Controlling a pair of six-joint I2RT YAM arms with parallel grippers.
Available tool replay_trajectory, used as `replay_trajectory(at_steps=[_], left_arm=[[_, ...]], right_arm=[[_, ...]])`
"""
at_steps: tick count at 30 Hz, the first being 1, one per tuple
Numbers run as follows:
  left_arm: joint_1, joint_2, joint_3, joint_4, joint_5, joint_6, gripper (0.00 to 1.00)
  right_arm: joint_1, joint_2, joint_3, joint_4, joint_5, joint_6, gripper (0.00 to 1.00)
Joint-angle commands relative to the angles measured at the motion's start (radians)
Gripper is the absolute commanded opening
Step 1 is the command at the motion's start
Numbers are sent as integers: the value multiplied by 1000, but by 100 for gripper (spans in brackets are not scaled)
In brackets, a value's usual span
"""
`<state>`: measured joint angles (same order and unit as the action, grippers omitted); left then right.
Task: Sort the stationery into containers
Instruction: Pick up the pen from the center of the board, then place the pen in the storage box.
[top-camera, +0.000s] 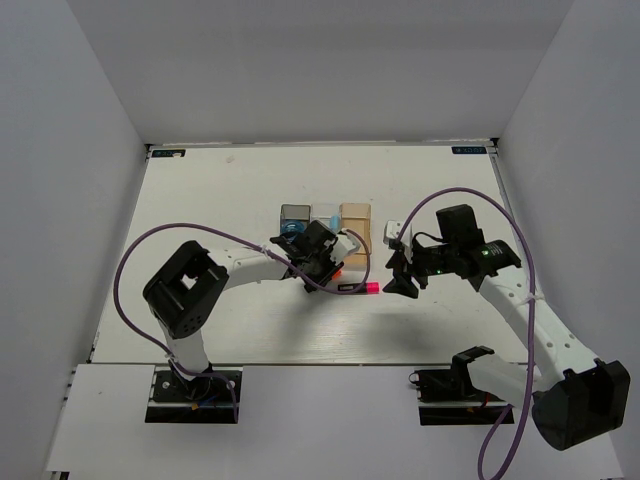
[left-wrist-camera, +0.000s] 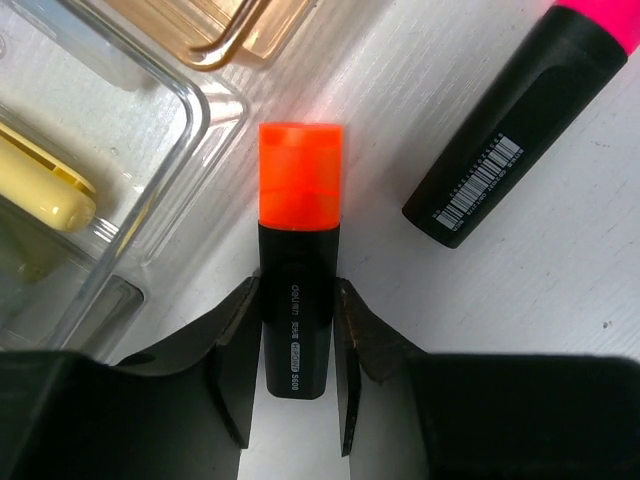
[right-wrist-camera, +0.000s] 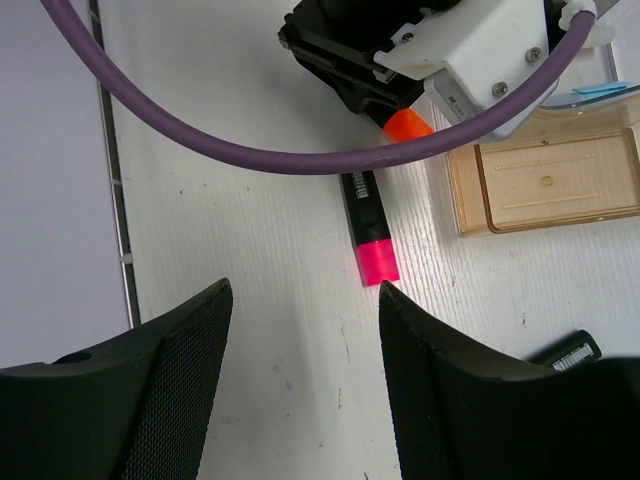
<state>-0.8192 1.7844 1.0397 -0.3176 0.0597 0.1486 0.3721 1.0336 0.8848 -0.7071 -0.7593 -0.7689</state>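
My left gripper (left-wrist-camera: 298, 290) is shut on the black body of an orange-ended highlighter (left-wrist-camera: 300, 200), just in front of the clear container (left-wrist-camera: 150, 130). A pale yellow stick (left-wrist-camera: 45, 190) lies in that container. The tan container (right-wrist-camera: 545, 180) stands beside it and the dark grey one (top-camera: 295, 213) is at the left of the row. A pink-ended highlighter (right-wrist-camera: 368, 225) lies on the table. My right gripper (right-wrist-camera: 305, 290) hangs open above the table, one fingertip close to the pink end. In the top view both grippers (top-camera: 318, 262) (top-camera: 398, 277) flank that highlighter (top-camera: 356, 288).
Another black highlighter body (right-wrist-camera: 566, 350) lies on the table at the right wrist view's lower right. Something blue (top-camera: 292, 229) shows inside the dark grey container. A purple cable (right-wrist-camera: 300, 150) loops across the right wrist view. White walls enclose the table (top-camera: 200, 200).
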Motion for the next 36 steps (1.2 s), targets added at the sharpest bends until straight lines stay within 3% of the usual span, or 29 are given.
replay_trajectory(at_steps=[1, 2, 4, 9, 10, 11, 12, 13, 14, 15, 20, 22, 23, 24, 25, 26, 30, 31, 35, 36], left_arm=[[-6, 41, -46, -92, -3, -7, 15], [-6, 26, -44, -100, 3, -12, 6], [-14, 6, -40, -115, -1, -23, 0], [-23, -194, 9, -193, -15, -83, 0], [-23, -219, 16, -198, -17, -98, 0], [-23, -239, 26, -208, -17, -113, 0], [-23, -290, 61, -215, -18, -122, 0], [-18, -301, 75, -215, -11, -139, 0], [-8, -310, 109, -221, -5, -177, 0], [-3, -316, 141, -221, 3, -208, 0], [74, -237, 275, -161, 34, -416, 0], [94, -150, 359, -123, 43, -464, 0], [94, -123, 385, -117, 42, -513, 0], [97, -97, 466, -109, 28, -558, 0], [97, -20, 494, -113, 29, -576, 0], [97, 6, 522, -113, 25, -618, 0], [89, 144, 657, -130, 3, -736, 0], [86, 170, 671, -135, -14, -745, 0], [81, 205, 660, -126, -54, -776, 0], [81, 211, 654, -123, -54, -785, 0]], right_arm=[[-6, -20, -9, -5, -18, -4, 64], [-7, -21, -7, -2, -18, -4, 64], [-6, -20, -7, -3, -12, -4, 64], [-9, -14, -7, 35, 61, 66, 70], [-9, -12, -10, 50, 81, 88, 82], [-7, -4, -12, 72, 96, 108, 82], [-10, -1, -12, 58, 119, 103, 76], [-12, -4, -10, 49, 124, 99, 61], [-9, 0, -12, 54, 130, 99, 1], [2, 0, -12, 61, 138, 112, 0], [-15, -10, -67, 165, 225, 256, 4], [-16, -3, -78, 211, 323, 330, 50], [-21, 5, -72, 206, 336, 330, 59], [-24, 29, -67, 204, 359, 338, 58], [-32, 32, -58, 202, 368, 358, 50], [-39, 34, -56, 215, 380, 371, 1], [-53, 23, -61, 261, 495, 477, 0], [-62, 25, -61, 267, 538, 502, 17], [-85, 34, -63, 297, 595, 549, 44], [-94, 36, -66, 297, 600, 551, 56]])
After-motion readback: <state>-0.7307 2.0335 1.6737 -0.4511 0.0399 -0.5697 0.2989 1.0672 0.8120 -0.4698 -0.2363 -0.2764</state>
